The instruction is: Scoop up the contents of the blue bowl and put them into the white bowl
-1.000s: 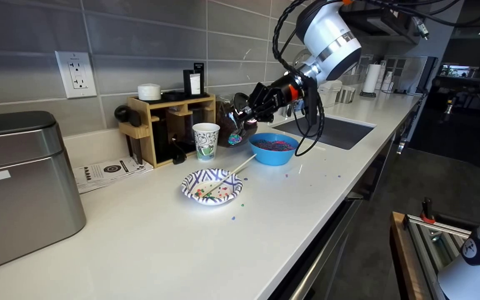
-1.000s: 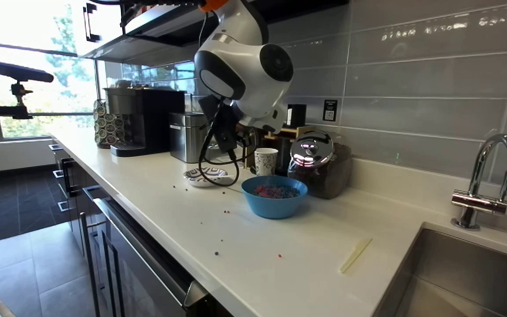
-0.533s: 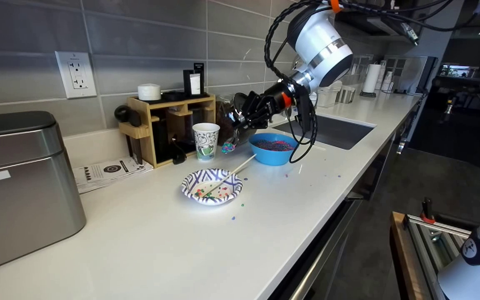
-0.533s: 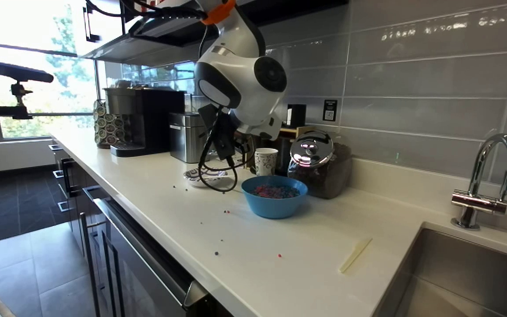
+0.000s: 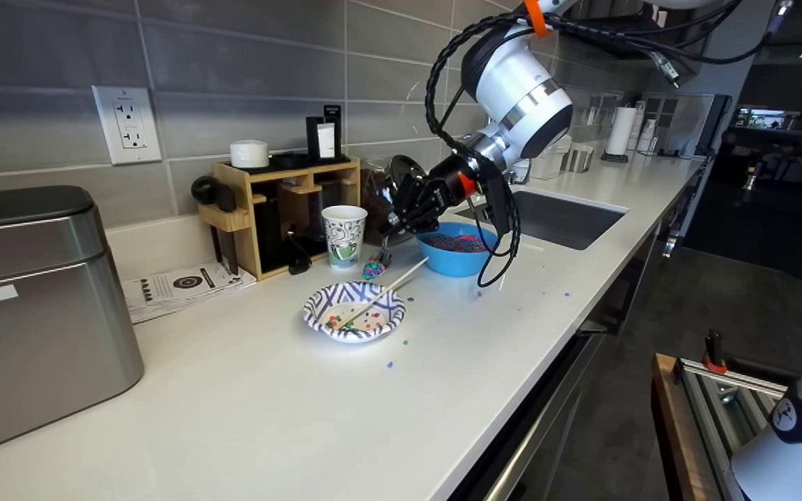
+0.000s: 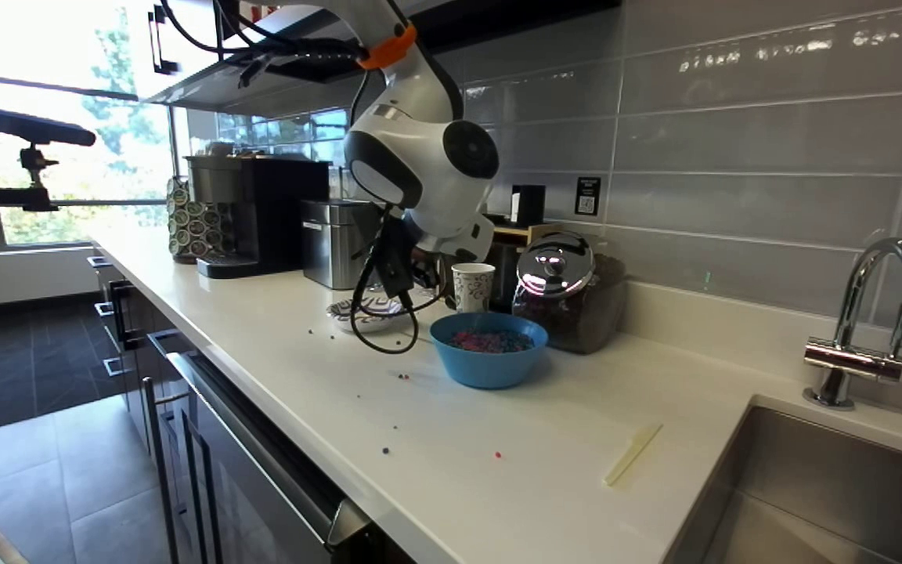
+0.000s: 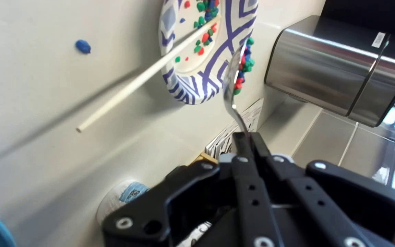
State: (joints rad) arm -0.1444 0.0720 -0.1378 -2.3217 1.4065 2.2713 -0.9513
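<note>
The blue bowl [image 5: 453,263] stands on the counter holding its contents [image 5: 457,243], many red and blue-green bits; both also show in an exterior view, the bowl [image 6: 488,366] and the bits [image 6: 490,340]. The white bowl [image 5: 322,306] with blue patterning holds a few bits and a thin stick [image 5: 403,276] leaning over its rim. My gripper [image 7: 247,137] is shut on the handle of a metal spoon [image 7: 231,77]. Red, green and blue bits [image 7: 246,63] lie in the spoon. In an exterior view the spoon head hangs just behind the white bowl, above the counter.
A paper cup [image 5: 344,236] stands behind the white bowl, beside a wooden organizer [image 5: 352,174]. A glass jar [image 6: 576,313] stands behind the blue bowl. A steel bin [image 5: 46,313] is at the left. A sink [image 5: 554,219] and loose bits lie on the right.
My gripper has moved down and toward the white bowl, away from the blue bowl, carrying the loaded spoon from in front of the jar. The bowls have not moved.
</note>
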